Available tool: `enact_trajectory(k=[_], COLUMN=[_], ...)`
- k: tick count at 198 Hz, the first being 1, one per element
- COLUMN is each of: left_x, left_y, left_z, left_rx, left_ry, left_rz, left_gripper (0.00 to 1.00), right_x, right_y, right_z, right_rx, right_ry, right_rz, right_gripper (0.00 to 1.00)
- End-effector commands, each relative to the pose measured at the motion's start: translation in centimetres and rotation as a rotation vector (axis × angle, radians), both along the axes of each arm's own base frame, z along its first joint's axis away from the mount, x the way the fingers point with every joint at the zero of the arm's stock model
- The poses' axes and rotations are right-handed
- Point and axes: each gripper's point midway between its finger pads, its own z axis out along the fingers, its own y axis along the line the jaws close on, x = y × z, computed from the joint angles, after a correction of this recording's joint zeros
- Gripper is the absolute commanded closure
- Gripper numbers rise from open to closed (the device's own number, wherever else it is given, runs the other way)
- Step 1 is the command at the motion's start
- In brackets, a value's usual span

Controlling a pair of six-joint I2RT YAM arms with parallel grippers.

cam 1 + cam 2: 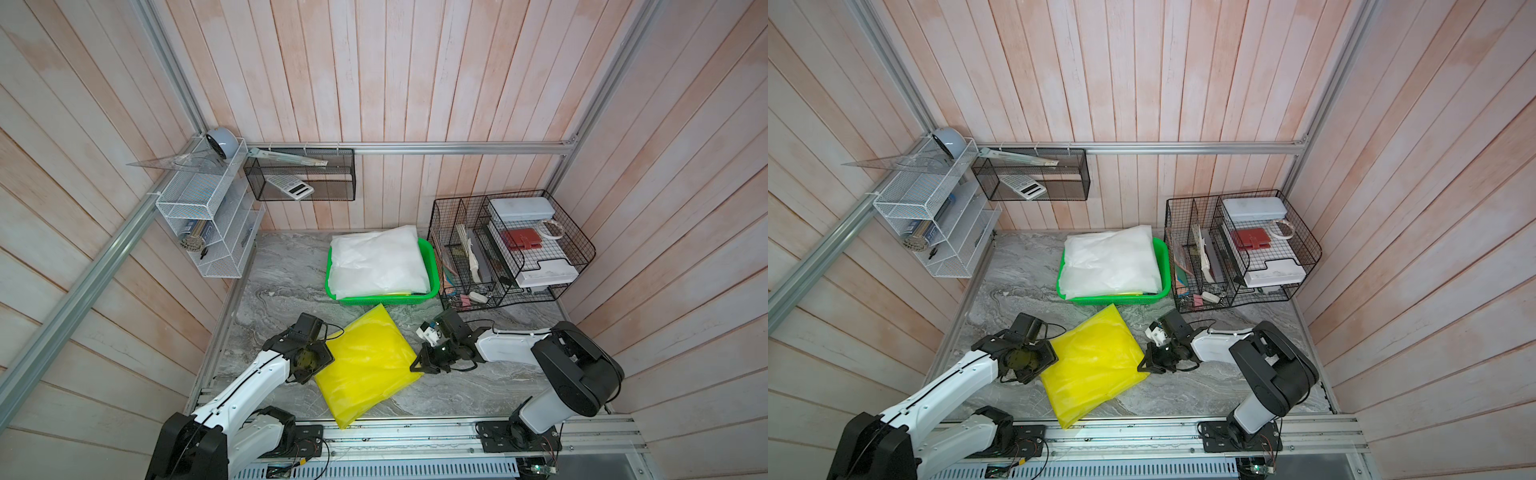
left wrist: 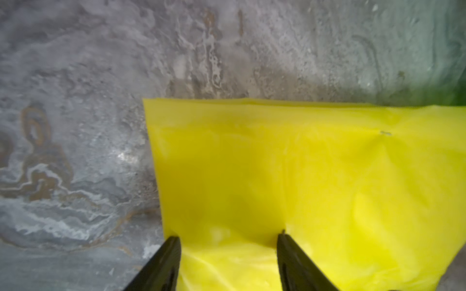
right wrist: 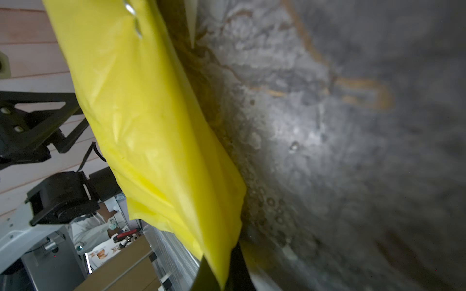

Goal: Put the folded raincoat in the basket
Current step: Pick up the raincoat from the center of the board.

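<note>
Fingers [image 3: 240, 272] of the right gripper [image 3: 223, 269] are seen pressed together on one edge of the yellow raincoat [image 3: 151, 126], and the plastic is pinched between them in the right wrist view. In a top view the right gripper [image 1: 417, 365] is found at the raincoat's right corner, low over the worktop [image 1: 282, 282]. The left gripper [image 2: 228, 238] is held with its fingers apart. In the left wrist view the two black tips are set over the raincoat near its edge, with a stretch of yellow plastic between them. Nothing is clamped, and whether the tips touch the plastic cannot be told. From above, the left gripper [image 1: 320, 357] is found at the raincoat's left side, opposite the right gripper.

The raincoat [image 1: 365, 365] is laid as a folded square on the worktop between the two grippers. Its near corner reaches over the front rail [image 1: 415, 434] and its far corner lies just short of the basket [image 1: 433, 266]. It is not in the basket. The green basket is placed behind the raincoat and is filled by a white bundle [image 1: 378, 262] that rises above the rim. Just beside the basket, on its right, a black wire organiser [image 1: 511, 249] is stood. A white mesh shelf [image 1: 208, 216] is hung at the left.
</note>
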Motion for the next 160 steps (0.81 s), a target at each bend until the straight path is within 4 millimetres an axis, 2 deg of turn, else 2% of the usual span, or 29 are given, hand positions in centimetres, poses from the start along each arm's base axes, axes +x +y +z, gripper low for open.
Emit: enact_trajectory(k=[1,21,60,95,132,160], left_x=[1.2,1.4,0.8,2.7,5.7,6.3], left_y=[0.9,0.8,0.3,-0.7,-2.0,-0.7], left_z=[3.0,3.7,1.0,1.1,1.4,0.5], left_rx=[0.047,0.027,-0.014,-0.060,-0.097,-0.050], left_ry=[-0.078,-0.108,-0.065,-0.145,-0.236,-0.192], left_rz=[0.009,0.029,0.056,0.032,-0.006,0.016], left_gripper=[0.31,0.26,0.26,0.25,0.25,0.27], right_x=[0.1,-0.2,-0.6,-0.8,-1.1,-1.4], right_y=[-1.0,-2.3,-4.6,-5.2,-5.3,-5.3], right_z=[-0.7,-1.0,-1.7,-1.7,-2.2,-2.6], right_rx=[-0.040,-0.066,-0.087,-0.127,-0.131,-0.134], right_ry=[-0.018,0.003,0.047,0.033,0.050,0.064], right_rz=[-0.056,-0.114,-0.238,-0.217,-0.209,-0.207], right_gripper=[1.00,1.00,1.00,1.00,1.00,1.00])
